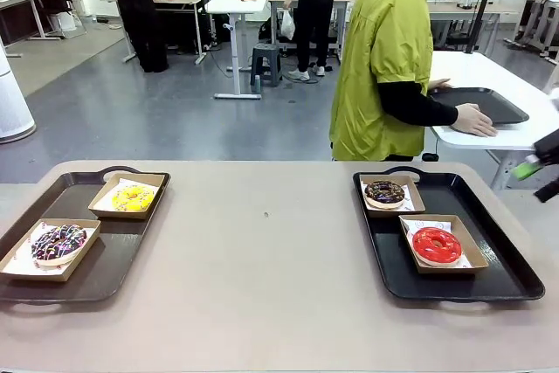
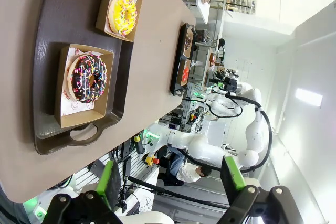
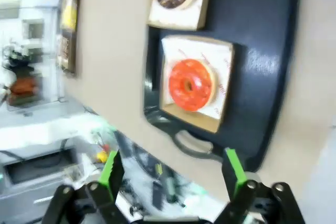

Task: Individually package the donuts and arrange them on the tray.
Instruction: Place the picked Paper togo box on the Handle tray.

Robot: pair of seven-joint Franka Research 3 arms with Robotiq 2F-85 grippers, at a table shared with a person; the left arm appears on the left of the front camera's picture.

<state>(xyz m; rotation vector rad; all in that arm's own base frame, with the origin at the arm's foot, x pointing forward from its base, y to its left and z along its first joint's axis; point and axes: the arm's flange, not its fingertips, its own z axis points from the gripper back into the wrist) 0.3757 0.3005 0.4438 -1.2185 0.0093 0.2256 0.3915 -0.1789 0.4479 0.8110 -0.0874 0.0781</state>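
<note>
**Operator:** What sits closest to you?

**Guide:** Closest to you, near the tabletop's front left corner, a brown tray (image 1: 105,277) holds two open cardboard boxes. The nearer box carries the sprinkled chocolate donut (image 1: 58,243); the farther one carries the yellow donut (image 1: 133,198).

**Operator:** And on your right side?

**Guide:** You have a black tray (image 1: 498,277) along the right edge, with two more boxes. The dark chocolate donut (image 1: 384,192) lies in the box toward the far edge, the red donut (image 1: 436,245) in the nearer box (image 1: 467,238).

**Operator:** Which way do they point?

**Guide:** All four lie flat, holes facing up. Being round, they show no long axis.

**Operator:** Your tools?

**Guide:** Your left gripper (image 2: 170,179) hangs above the tabletop's left edge, fingers apart, holding nothing. Your right gripper (image 3: 172,171) hangs off the black tray's right side, fingers spread, holding nothing.

**Operator:** Anything in the way?

**Guide:** A person (image 1: 384,58) in a yellow-green top stands past the far edge, hands on another dark tray (image 1: 502,107) on a white table.
</note>
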